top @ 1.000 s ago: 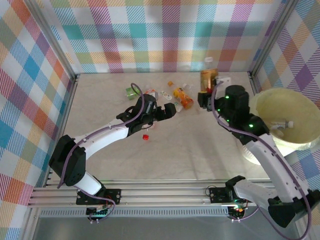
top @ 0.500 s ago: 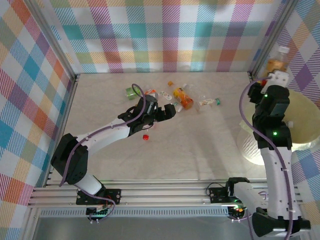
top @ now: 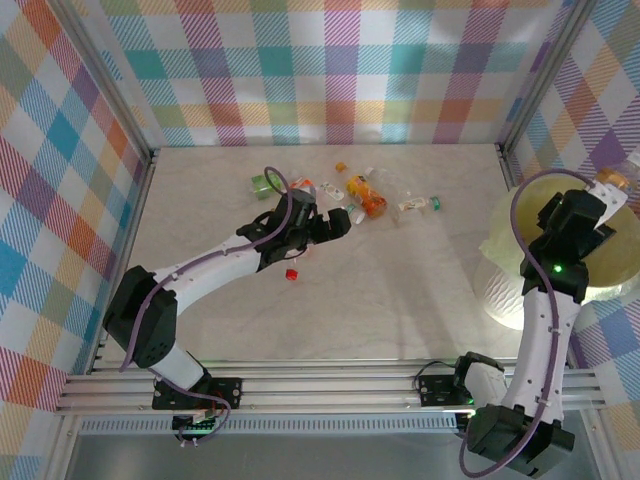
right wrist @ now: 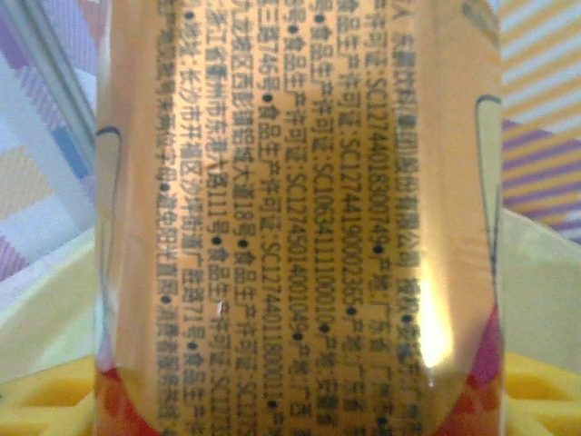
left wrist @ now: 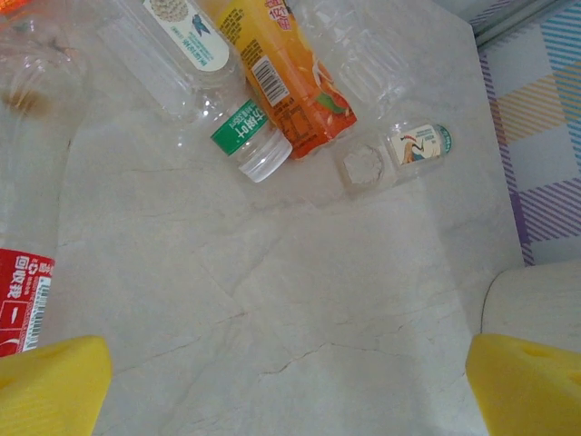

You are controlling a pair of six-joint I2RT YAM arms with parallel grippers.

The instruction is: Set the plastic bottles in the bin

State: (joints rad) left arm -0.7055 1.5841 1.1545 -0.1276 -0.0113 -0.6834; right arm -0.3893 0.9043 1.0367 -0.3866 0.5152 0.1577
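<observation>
Over the right side of the pale stone-look counter [top: 400,290], the right pincer [top: 603,197] is lifted above the large round pale yellow-green plastic bin [top: 608,268]. Its yellow pads [right wrist: 41,404] lie against both sides of a plastic bottle with amber drink and a gold-orange printed label [right wrist: 300,227], so the pincer is clamped on this bottle. The bottle hangs in the air over the far side of the bin and does not touch it. In the top view it [top: 613,180] sticks out beyond the pincer toward the checked wall.

The left pincer [top: 343,221] is held well above the middle of the counter, its yellow fingertips [left wrist: 50,386] wide apart with nothing between them. Just beyond it lie the other plastic bottles. There is an orange-labelled one [left wrist: 286,86], and beside it a clear one with green label and white cap [left wrist: 247,141]. A small crushed clear one [left wrist: 399,150] lies a little more to the right, and a clear one with red label [left wrist: 23,291] is close to the left fingertip. A small red cap [top: 292,273] near the left arm is on the neck of the red-labelled bottle.
</observation>
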